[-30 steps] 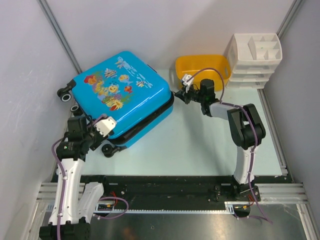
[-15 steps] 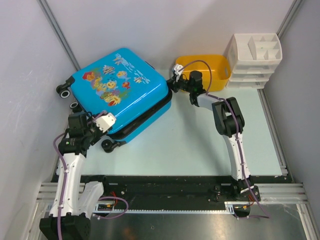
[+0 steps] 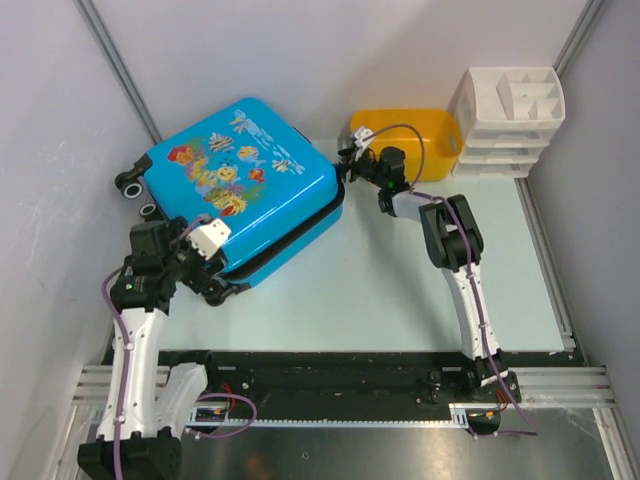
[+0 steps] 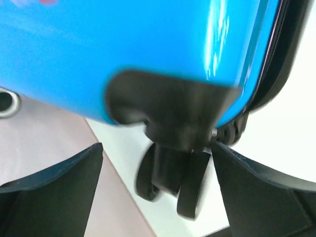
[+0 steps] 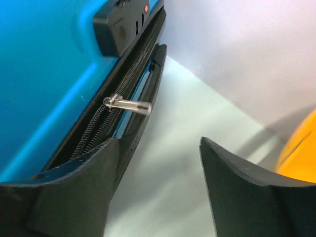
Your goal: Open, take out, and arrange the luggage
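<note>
Luggage (image 3: 235, 185): laid flat on the bench (image 3: 380, 290) at the upper left of the top view, printed shell up, so the zipper band can be reached along its side.
Step judged: unzipping, with the shells not yet parted.
Left gripper (image 4: 155, 158): jaws are spread wide and set astride a black wheel (image 4: 170, 182) at the lower-left corner, likely to brace the case; nothing is clamped.
Right gripper (image 5: 159, 143): jaws are parted to a middling width just beside the zipper pull (image 5: 129, 104) at the right corner; the pull is seen free and nothing is held.

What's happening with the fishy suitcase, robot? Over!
Left gripper open, fingers either side of a wheel. Right gripper open near the zipper pull. Luggage flat, lid down. Yellow tub behind, not blocking.
</note>
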You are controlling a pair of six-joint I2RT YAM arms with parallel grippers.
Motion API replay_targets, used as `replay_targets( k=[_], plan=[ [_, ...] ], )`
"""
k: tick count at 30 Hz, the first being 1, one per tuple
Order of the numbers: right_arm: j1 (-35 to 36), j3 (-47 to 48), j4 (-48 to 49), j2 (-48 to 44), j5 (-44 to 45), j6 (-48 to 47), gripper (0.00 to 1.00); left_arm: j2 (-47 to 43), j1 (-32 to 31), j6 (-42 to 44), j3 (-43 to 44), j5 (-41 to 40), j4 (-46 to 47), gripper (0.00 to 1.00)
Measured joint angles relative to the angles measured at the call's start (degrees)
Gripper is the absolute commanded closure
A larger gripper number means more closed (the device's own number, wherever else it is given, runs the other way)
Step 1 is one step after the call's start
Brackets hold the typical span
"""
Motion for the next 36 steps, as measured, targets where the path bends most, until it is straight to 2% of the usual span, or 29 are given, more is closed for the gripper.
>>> replay_targets(
  k=[2, 8, 10, 12, 15, 20, 24, 27, 32, 36],
  plan=[
    [-1.20, -3.04, -0.72, -2.34, -0.13, 0.63, 0.10, -0.52, -0.66, -2.54, 2.86, 3.28, 0.02, 0.00],
    [-1.38, -10.58, -3.50, -8.13, 0.11, 0.63, 0.09, -3.89, -0.96, -13.29, 13.35, 15.74, 3.21, 0.00],
    [-1.18, -12.04, -3.78, -9.11, 0.31, 0.68, 0.10, -4.66, -1.14, -18.75, 14.97, 16.90, 5.40, 0.00],
    [-1.03, -13.11, -3.93, -9.84, 0.37, 0.79, 0.10, -2.36, -1.31, -25.49, 18.45, 13.79, 7.08, 0.00],
    [-0.70, -15.47, -4.22, -11.47, 0.50, 0.98, 0.12, 7.67, -0.48, -34.36, 26.77, 6.84, 9.64, 0.00],
    [0.59, -22.67, -5.40, -16.74, 0.24, 1.84, 0.14, 29.75, 1.70, -47.50, 41.79, -3.06, 13.79, 0.00],
    [2.62, -30.40, -6.69, -22.69, -0.87, 2.43, 0.15, 46.23, 1.77, -53.99, 53.86, -11.52, 16.20, 0.00],
    [4.59, -35.34, -8.35, -26.73, -3.26, 2.51, 0.15, 56.52, 1.77, -56.52, 62.93, -15.85, 18.10, 0.00],
    [8.74, -42.58, -11.45, -32.96, -7.63, 2.73, 0.14, 74.42, 1.62, -56.78, 82.86, -20.96, 21.11, 0.00],
    [11.50, -45.86, -13.88, -35.78, -11.56, 2.89, 0.13, 82.34, 0.90, -54.51, 88.56, -23.23, 23.61, 0.01]
  ],
)
